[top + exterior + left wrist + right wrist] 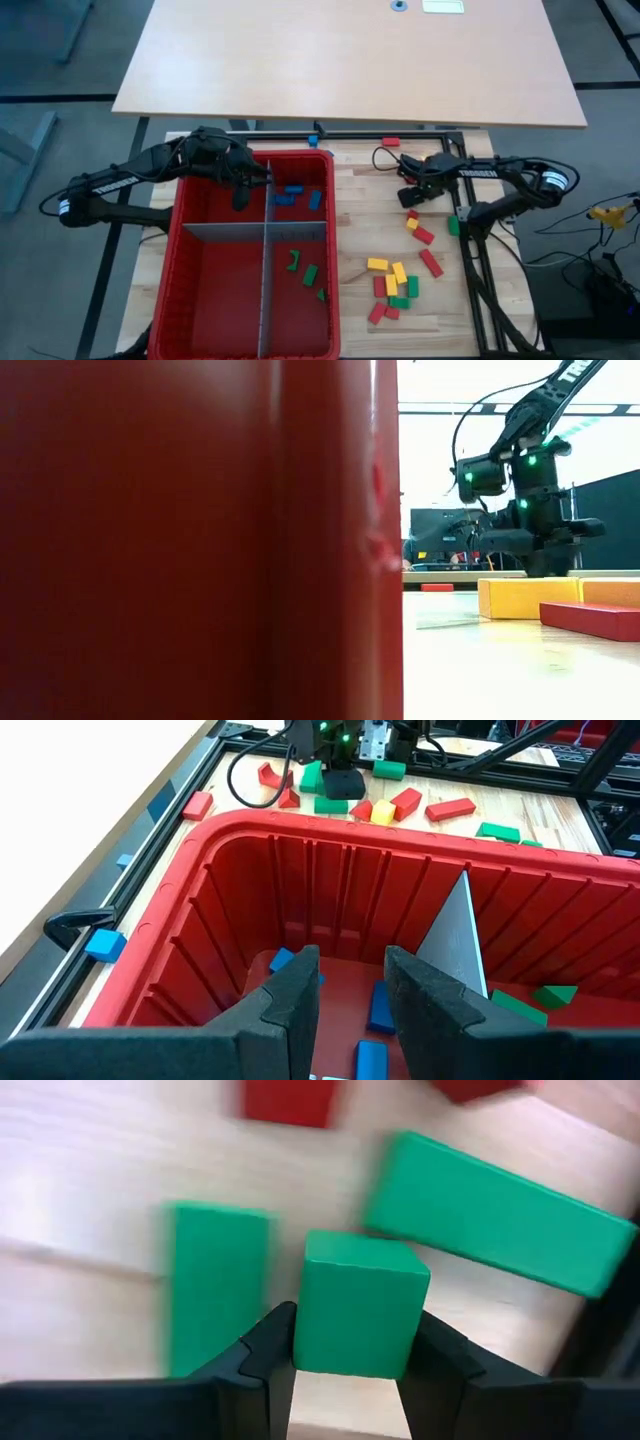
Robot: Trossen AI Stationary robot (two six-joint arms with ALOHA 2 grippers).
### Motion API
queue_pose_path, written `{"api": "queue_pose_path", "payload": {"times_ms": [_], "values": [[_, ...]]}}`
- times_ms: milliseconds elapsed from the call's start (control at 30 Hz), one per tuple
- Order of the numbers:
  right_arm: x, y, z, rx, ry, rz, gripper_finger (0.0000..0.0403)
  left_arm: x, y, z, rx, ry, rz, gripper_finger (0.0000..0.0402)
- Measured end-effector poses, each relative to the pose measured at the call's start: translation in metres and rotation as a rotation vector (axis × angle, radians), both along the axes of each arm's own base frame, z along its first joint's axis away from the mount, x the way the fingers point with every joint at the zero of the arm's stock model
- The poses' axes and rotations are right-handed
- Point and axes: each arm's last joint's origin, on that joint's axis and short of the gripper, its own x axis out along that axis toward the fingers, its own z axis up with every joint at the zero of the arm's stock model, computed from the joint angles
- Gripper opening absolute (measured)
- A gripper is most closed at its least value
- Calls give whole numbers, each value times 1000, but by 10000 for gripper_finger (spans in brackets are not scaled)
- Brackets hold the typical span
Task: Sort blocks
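R gripper (345, 1355) clamps small green block (360, 1315), loose blocks (400, 280) centre-right; L gripper (350, 1010) empty, part-open over red plastic bin (190, 250)

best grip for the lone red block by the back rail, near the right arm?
The lone red block lies flat right against the back rail. Come straight down with the right tool and close across its short width, at mid-length; the rail behind probably leaves little room for a level approach.

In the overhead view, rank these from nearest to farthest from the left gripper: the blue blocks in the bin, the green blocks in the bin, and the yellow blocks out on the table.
From the left gripper, over the red bin's back edge:
1. Blue blocks, in the bin's back right compartment beside the gripper.
2. Green blocks, in the front right compartment.
3. Yellow blocks, on the table to the right, outside the bin.
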Motion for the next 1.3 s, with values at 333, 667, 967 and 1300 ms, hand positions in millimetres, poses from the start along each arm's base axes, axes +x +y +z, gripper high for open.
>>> {"api": "queue_pose_path", "payload": {"times_ms": [333,667,967,1300], "values": [[7,29,36,-44,-213,118,117,0,0,0,0,0,1,103],[27,73,96,-12,-623,343,126,0,0,0,-14,-3,10,103],[56,121,153,-32,-1029,616,126,0,0,0,-17,-5,12,103],[130,161,167,33,-1043,847,116,1,0,2,-23,-28,19,103]]}}
